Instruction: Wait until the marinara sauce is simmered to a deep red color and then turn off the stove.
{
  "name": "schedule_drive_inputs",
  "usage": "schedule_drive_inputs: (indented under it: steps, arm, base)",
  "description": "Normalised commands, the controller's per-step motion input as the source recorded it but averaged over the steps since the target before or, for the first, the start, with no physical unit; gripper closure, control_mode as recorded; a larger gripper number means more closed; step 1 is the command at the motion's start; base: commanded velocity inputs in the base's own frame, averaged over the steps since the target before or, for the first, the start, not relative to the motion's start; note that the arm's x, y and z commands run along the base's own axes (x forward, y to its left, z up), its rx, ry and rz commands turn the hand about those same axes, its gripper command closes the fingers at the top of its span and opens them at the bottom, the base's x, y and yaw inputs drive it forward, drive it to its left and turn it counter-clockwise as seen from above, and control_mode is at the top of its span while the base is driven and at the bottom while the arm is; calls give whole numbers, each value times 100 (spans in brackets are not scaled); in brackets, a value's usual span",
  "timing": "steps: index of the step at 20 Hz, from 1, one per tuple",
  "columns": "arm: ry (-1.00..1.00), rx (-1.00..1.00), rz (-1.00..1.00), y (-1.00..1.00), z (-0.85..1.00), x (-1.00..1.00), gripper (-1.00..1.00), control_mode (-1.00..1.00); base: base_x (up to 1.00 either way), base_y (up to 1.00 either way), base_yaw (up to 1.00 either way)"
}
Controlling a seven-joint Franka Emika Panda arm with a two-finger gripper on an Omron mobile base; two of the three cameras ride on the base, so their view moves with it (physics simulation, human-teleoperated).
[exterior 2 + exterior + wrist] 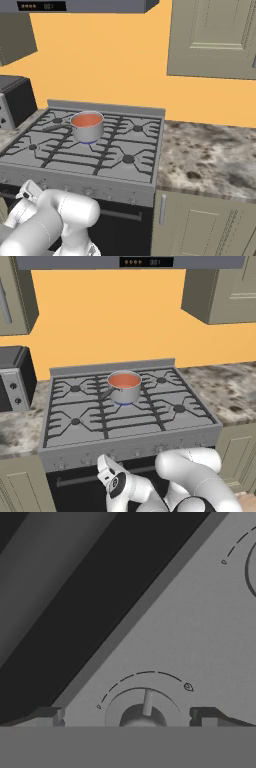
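Nearest to me, the white arm folds down low in front of the range, and its pincer (127,717) sits right up against the front panel with its two dark tips spread wide, one on each side of a small round knob (142,714). Nothing is pinched yet; the knob stands in the gap, a grey stub with a raised ridge and an etched arc above it.

The risk, as I judge it, is timing and aim. If the tips close off-centre they could slip on the smooth metal knob and turn nothing. If this is not the knob for the lit burner, the flame under the pan would stay on. Turning too soon would also cut the heat before the sauce has darkened.

Beyond the panel, the stove (130,428) spreads out in brushed grey steel, crossed by black grates that look like cast iron. On the middle burner toward the back stands a small shiny steel saucepan (124,390), its handle pointing left and toward me, a blue flame showing beneath it. The marinara sauce (123,380) fills it as a flat, smooth disc, orange-red, not deep red to my eye.

To the right lies a mottled stone counter (235,391), and behind it all an orange wall.
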Motion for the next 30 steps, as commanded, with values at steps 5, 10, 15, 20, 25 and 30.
schedule_drive_inputs:
  steps: [5, 10, 15, 20, 25, 30]
  arm:
    - [0, 0, 0, 0, 0, 0, -100, -100]
    - [0, 0, 0, 0, 0, 0, -100, -100]
    - [0, 0, 0, 0, 0, 0, -100, -100]
    - [0, 0, 0, 0, 0, 0, -100, -100]
    - [0, 0, 0, 0, 0, 0, -100, -100]
    - [0, 0, 0, 0, 0, 0, -100, -100]
  base:
    - [0, 0, 0]
    - [0, 0, 0]
    - [0, 0, 0]
    - [0, 0, 0]
    - [0, 0, 0]
    - [0, 0, 0]
